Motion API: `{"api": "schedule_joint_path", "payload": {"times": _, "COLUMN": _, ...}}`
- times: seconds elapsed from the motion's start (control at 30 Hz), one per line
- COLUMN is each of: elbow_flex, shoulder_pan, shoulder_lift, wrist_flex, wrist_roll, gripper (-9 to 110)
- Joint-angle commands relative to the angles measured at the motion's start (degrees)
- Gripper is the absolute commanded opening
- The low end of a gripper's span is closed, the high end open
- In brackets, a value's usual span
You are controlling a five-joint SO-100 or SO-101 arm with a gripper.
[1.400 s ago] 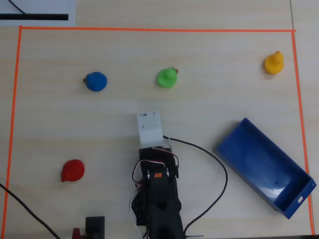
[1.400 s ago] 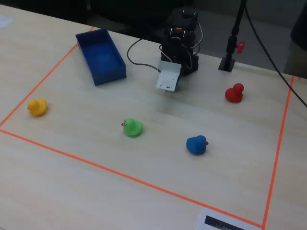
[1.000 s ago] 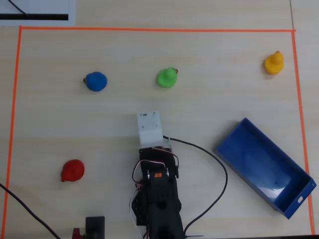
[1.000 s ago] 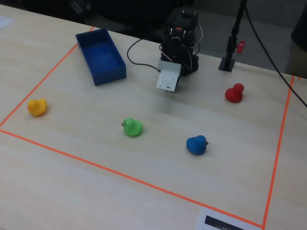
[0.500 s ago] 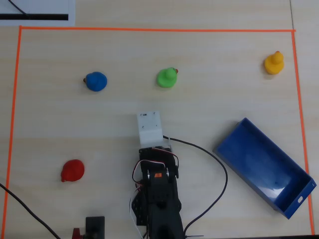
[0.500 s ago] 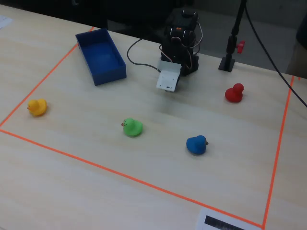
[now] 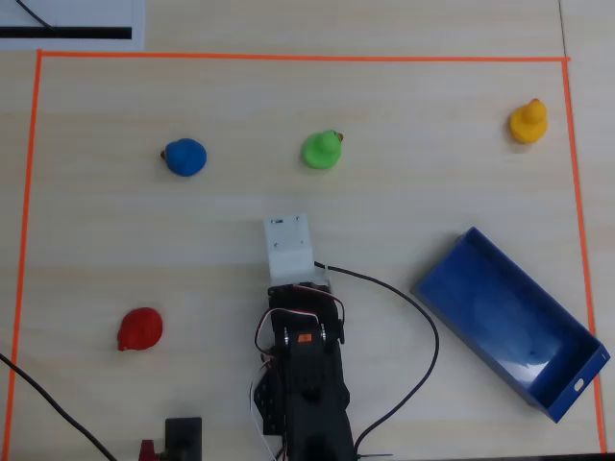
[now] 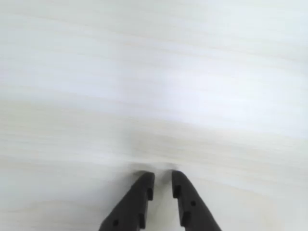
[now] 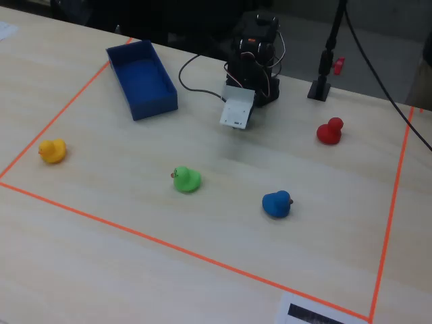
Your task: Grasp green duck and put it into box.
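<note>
- The green duck (image 7: 321,150) is seen standing alone on the pale wooden table (image 7: 404,202), inside the orange tape border (image 7: 288,58), between the blue duck (image 7: 184,157) on its left and the yellow duck (image 7: 528,121) far to its right in the overhead view.
- It is judged to be a light, soft rubber toy with a smooth rounded body, so it could squirm or pop out of a hard pinch.
- A hold across the widest part of the body, below the head, is judged safest; the small head and orange beak offer little to grip.
- The gripper (image 8: 162,179) is shown in the wrist view nearly closed, with only a narrow gap between its dark fingertips, and nothing is held.
- Only bare table is shown ahead of the gripper in the wrist view; the duck is not in that picture, so alignment cannot be judged from it.
- In the overhead view the fingertips are hidden beneath the white camera mount (image 7: 289,248), and the duck lies well apart, beyond it and slightly to the right.
- The dark blue box (image 7: 567,379) lies empty at an angle near the right edge, well apart from the duck; a small hole is seen in its near end wall.
- The red duck (image 9: 329,131) stands apart, on the arm's other side from the box.
- The arm's base is cut off at the overhead view's bottom edge.
</note>
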Motion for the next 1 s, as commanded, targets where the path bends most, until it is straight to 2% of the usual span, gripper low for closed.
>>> {"api": "schedule_joint_path", "payload": {"times": 0.0, "elbow_flex": -0.1, "shoulder_pan": -0.4, "shoulder_lift": -0.3, "wrist_flex": 1.3, "wrist_roll": 0.0, "gripper": 2}}
{"api": "schedule_joint_path", "payload": {"times": 0.57, "elbow_flex": -0.1, "shoulder_pan": 0.5, "shoulder_lift": -0.3, "wrist_flex": 1.3, "wrist_roll": 0.0, "gripper": 4}}
{"api": "schedule_joint_path", "payload": {"times": 0.67, "elbow_flex": -0.1, "shoulder_pan": 1.1, "shoulder_lift": -0.3, "wrist_flex": 1.3, "wrist_roll": 0.0, "gripper": 0}}
{"api": "schedule_joint_path", "payload": {"times": 0.8, "elbow_flex": -0.1, "shoulder_pan": 0.3, "shoulder_lift": -0.3, "wrist_flex": 1.1, "wrist_roll": -0.7, "gripper": 0}}
{"api": "schedule_joint_path", "payload": {"times": 0.97, "elbow_flex": -2.7, "shoulder_pan": 3.1, "shoulder_lift": -5.2, "wrist_flex": -11.6, "wrist_roll": 0.0, "gripper": 1}}
